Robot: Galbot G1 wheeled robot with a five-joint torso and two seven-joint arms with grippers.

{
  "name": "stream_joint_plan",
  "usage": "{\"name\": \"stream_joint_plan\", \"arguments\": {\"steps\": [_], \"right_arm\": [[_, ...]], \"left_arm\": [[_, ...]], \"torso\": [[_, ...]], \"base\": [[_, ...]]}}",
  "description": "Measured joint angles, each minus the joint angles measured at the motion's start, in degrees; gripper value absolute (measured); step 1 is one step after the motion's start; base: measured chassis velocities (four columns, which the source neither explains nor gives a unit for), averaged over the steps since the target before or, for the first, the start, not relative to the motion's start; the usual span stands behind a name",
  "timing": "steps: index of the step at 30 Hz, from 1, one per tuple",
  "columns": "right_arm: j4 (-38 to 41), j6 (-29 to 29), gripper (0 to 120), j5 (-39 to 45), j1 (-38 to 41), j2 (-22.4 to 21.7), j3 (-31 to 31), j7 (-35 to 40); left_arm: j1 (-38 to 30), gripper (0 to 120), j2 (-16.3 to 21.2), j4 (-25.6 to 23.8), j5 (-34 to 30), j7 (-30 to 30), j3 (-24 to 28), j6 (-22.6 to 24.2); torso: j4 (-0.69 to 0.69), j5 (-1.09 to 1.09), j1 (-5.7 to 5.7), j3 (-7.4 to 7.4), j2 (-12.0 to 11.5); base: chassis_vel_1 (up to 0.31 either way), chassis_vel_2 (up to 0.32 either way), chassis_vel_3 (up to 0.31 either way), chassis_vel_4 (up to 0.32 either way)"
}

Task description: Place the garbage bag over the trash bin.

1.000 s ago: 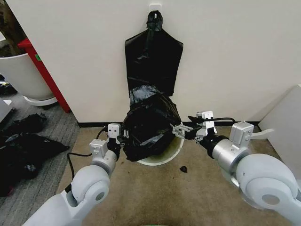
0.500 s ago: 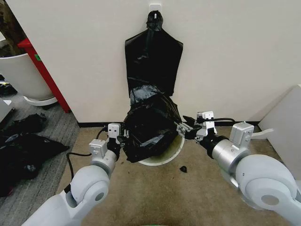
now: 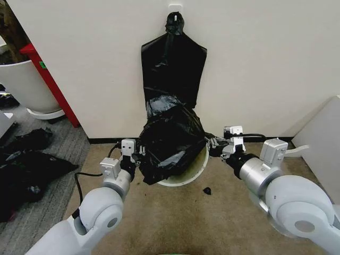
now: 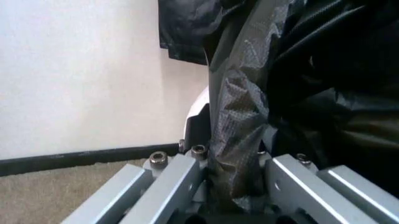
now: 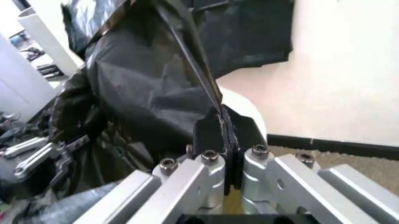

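Note:
The garbage bag (image 3: 171, 142), glossy black and wrinkled, is bunched over the trash bin (image 3: 184, 179), a cream-white bucket on the carpet by the wall; part of the bucket's front rim shows. My left gripper (image 3: 139, 154) is at the bin's left side, shut on a fold of the bag (image 4: 240, 126). At the bin's right side, my right gripper (image 3: 212, 143) is shut on the bag's edge (image 5: 187, 60), which runs taut from its pads (image 5: 212, 133). The bin's white wall (image 5: 246, 106) shows just behind those pads. Most of the bin's inside is hidden by plastic.
A bunch of black bags (image 3: 172, 64) hangs from a wall hook right above the bin. A large white tub (image 3: 21, 85) and a red stand (image 3: 50, 85) are at far left, with black plastic heaps (image 3: 26, 164) on grey carpet. A black scrap (image 3: 207, 190) lies near the bin; a white panel (image 3: 324, 138) stands right.
My right gripper has just closed on the bag's edge at the bin's right side. The left gripper has stayed in place.

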Motion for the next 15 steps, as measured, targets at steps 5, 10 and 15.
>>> {"name": "stream_joint_plan", "arguments": {"steps": [5, 10, 15], "right_arm": [[0.0, 0.5, 0, 0.8, -0.1, -0.7, 1.1, 1.2], [0.0, 0.6, 0, 2.2, -0.8, -1.9, 2.4, 4.1], [-1.1, -0.1, 0, 2.7, -1.2, -3.2, 3.8, 6.0]], "left_arm": [[0.3, 1, -0.4, 0.5, 0.2, 0.1, -0.3, -0.3], [0.7, 1, -0.9, 1.2, 0.4, 0.9, -1.4, -1.8], [1.6, 1, -1.0, 1.4, 0.7, 3.1, -2.3, -4.4]], "torso": [[0.0, 0.0, 0.0, 0.0, 0.0], [0.0, 0.0, 0.0, 0.0, 0.0], [0.0, 0.0, 0.0, 0.0, 0.0]], "base": [[0.0, 0.0, 0.0, 0.0], [0.0, 0.0, 0.0, 0.0], [0.0, 0.0, 0.0, 0.0]]}}
